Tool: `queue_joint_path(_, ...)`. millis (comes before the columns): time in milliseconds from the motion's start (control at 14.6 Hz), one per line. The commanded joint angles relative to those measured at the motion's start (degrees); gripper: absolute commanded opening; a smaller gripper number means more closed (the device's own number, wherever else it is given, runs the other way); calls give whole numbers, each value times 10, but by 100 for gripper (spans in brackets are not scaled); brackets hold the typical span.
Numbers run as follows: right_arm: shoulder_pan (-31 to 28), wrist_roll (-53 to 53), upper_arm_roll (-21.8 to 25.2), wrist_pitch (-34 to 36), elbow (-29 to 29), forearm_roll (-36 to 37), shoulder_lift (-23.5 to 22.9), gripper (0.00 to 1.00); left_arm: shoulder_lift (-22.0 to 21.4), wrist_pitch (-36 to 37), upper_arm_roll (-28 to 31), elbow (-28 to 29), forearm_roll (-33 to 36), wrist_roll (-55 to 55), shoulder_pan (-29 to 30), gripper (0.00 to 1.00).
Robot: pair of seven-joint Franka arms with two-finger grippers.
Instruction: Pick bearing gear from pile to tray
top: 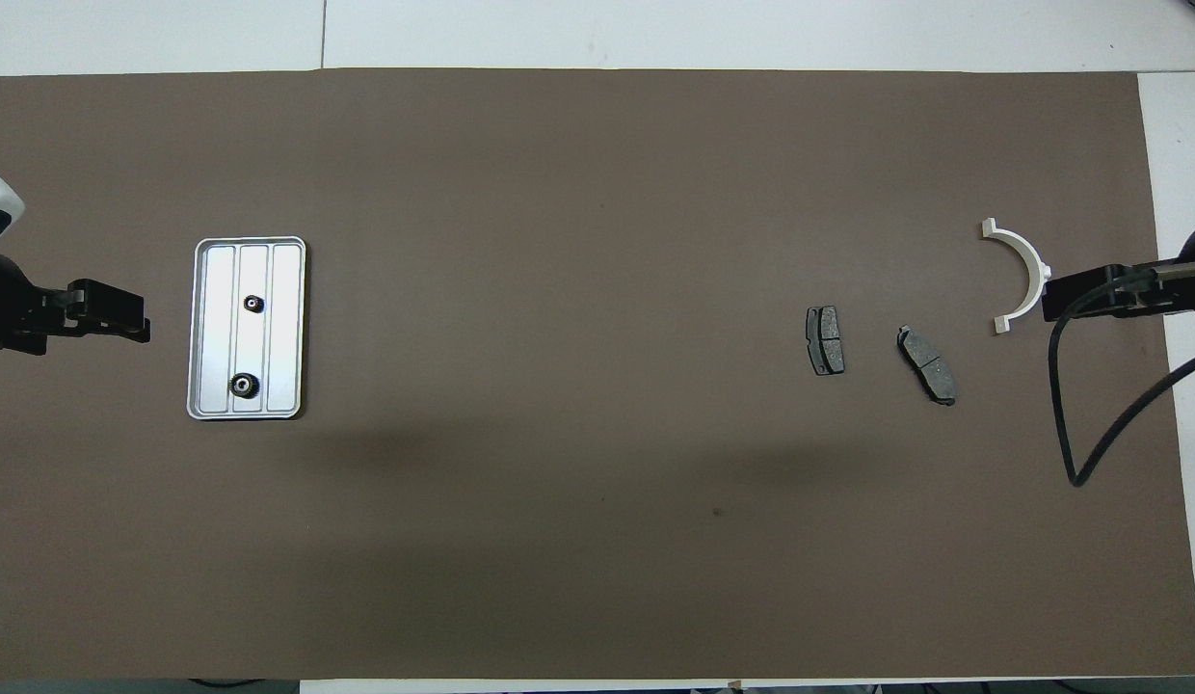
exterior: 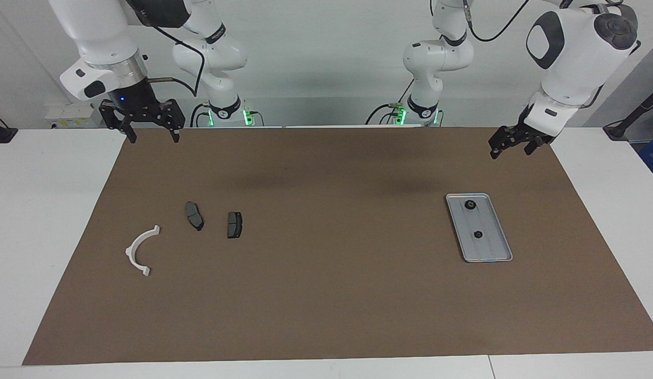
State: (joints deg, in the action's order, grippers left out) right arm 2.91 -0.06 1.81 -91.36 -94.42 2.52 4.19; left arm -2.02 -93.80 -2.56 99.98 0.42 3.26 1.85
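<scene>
The silver tray [exterior: 494,252] [top: 287,328] lies on the brown mat toward the left arm's end. Two small black bearing gears [exterior: 469,204] [exterior: 477,235] lie in it, also seen in the overhead view [top: 254,304] [top: 241,385]. The pile toward the right arm's end shows a white arc [exterior: 139,251] [top: 1022,275] and two dark pads [exterior: 194,216] [exterior: 234,225]. My left gripper [exterior: 510,152] [top: 145,328] is open and empty, raised beside the tray. My right gripper [exterior: 152,138] [top: 1048,301] is open and empty, raised over the mat's edge, and waits.
The brown mat [exterior: 326,295] covers most of the white table. A black cable [top: 1089,414] hangs from the right arm over the mat near the arc. The arm bases stand at the robots' edge of the table.
</scene>
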Motion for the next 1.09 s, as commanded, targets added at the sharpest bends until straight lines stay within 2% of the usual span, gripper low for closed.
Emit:
queue_joint_path(0,-3,4,0,-13,-12,-17,12,100,4,-5,3,-8,-5,-8,-4,100)
queue_joint_path(1025,-5,4,0,-12,-12,-17,12,100,4,5,1,-26,-5,-5,-5,100)
